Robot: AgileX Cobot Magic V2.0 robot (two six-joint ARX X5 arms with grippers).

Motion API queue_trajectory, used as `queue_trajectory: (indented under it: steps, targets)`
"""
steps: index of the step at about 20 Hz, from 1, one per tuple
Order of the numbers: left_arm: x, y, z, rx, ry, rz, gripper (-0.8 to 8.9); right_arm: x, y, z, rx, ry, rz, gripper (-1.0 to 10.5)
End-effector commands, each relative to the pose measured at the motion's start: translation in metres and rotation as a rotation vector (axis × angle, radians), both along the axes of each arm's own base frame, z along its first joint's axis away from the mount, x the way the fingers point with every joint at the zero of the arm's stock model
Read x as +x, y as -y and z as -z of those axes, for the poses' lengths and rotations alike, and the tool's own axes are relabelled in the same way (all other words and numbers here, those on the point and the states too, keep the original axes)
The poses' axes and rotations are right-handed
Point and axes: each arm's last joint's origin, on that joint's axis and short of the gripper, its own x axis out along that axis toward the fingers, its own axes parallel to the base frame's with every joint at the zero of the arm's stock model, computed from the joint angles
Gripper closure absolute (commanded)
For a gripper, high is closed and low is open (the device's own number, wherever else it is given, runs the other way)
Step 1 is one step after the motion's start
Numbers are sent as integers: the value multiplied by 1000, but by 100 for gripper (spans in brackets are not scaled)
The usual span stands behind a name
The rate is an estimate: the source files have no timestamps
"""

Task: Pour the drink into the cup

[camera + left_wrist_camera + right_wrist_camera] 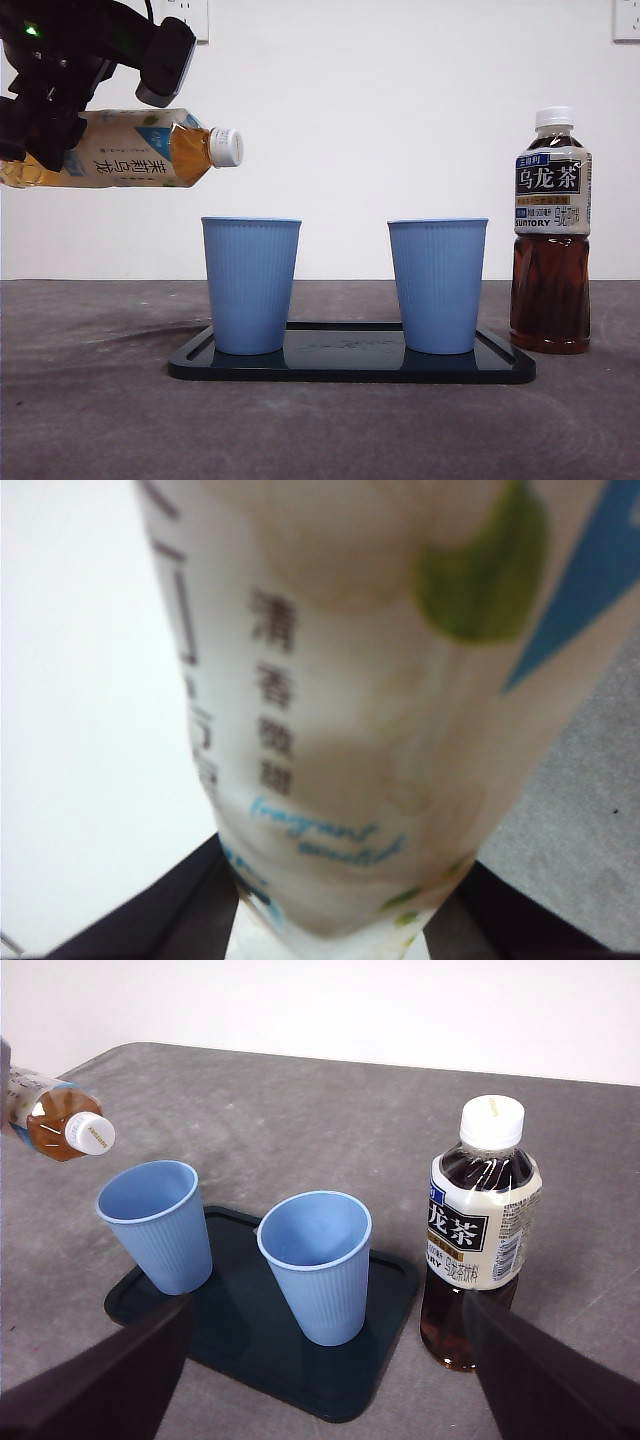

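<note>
My left gripper is shut on a pale tea bottle and holds it almost level at the upper left. Its white cap is on and points right, above and just left of the left blue cup. In the left wrist view the bottle's label fills the picture between the jaws. A second blue cup stands to the right on the same black tray. My right gripper is open and empty, well back from the cups; the held bottle also shows there.
A capped dark oolong tea bottle stands upright on the grey table to the right of the tray; it also shows in the right wrist view. A white wall lies behind the table.
</note>
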Motion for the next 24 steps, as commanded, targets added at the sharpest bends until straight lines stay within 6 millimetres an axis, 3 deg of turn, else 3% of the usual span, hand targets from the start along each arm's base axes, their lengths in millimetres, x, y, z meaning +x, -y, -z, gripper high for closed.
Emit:
queue_trajectory:
  steps: [1, 7, 13, 20, 24]
  targets:
    - [3, 5, -13, -43, 70, -10, 630, -2, 0, -6, 2, 22, -10, 517]
    - [2, 4, -17, -251, 150, -96, 631, -2, 0, -6, 2, 22, -10, 516]
    - [-9, -4, -36, -676, 224, -150, 631, -2, 0, -6, 2, 21, -9, 517]
    - [-25, -32, -66, -1252, 213, -201, 631, -2, 0, -4, -4, 8, -8, 517]
    - [-30, -49, -75, -1460, 232, -186, 631, -2, 0, -4, -4, 1, -6, 517]
